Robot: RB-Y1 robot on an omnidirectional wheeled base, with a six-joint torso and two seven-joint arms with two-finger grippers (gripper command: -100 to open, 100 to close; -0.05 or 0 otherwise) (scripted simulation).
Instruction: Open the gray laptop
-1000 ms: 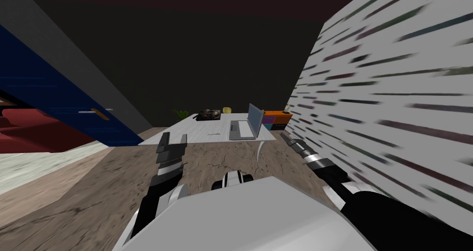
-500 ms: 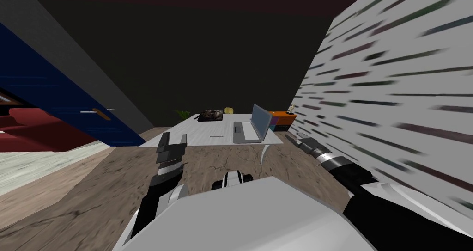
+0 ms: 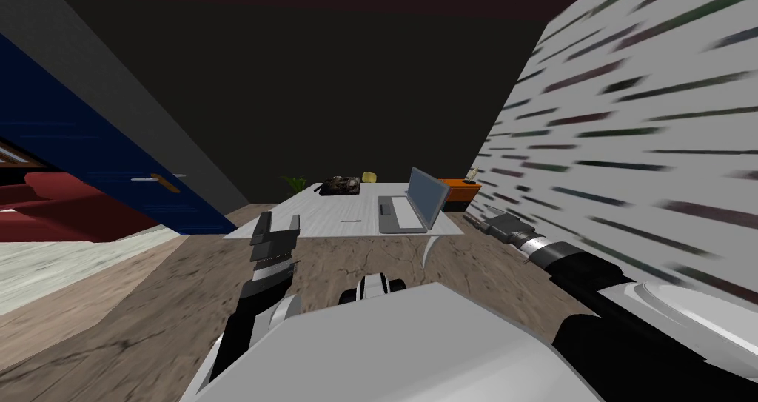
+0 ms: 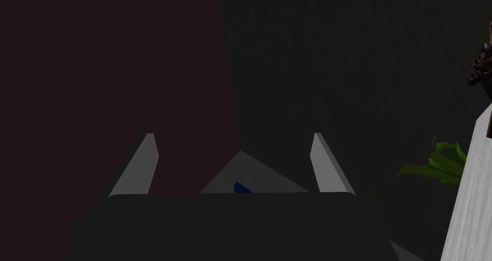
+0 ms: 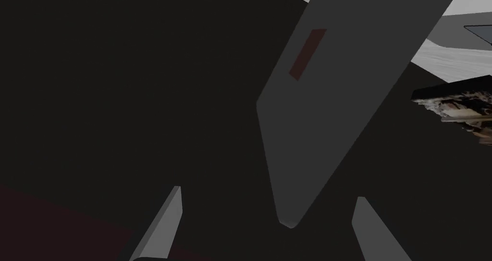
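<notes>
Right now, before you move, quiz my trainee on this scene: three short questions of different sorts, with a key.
1. True or false: the laptop lies shut on the table.
2. Which is open? A: the left gripper only. B: the right gripper only. C: both.
3. Fill in: the box to the right of the laptop has an ____ top.
Key: 1 false, it stands open. 2 C. 3 orange.
</notes>
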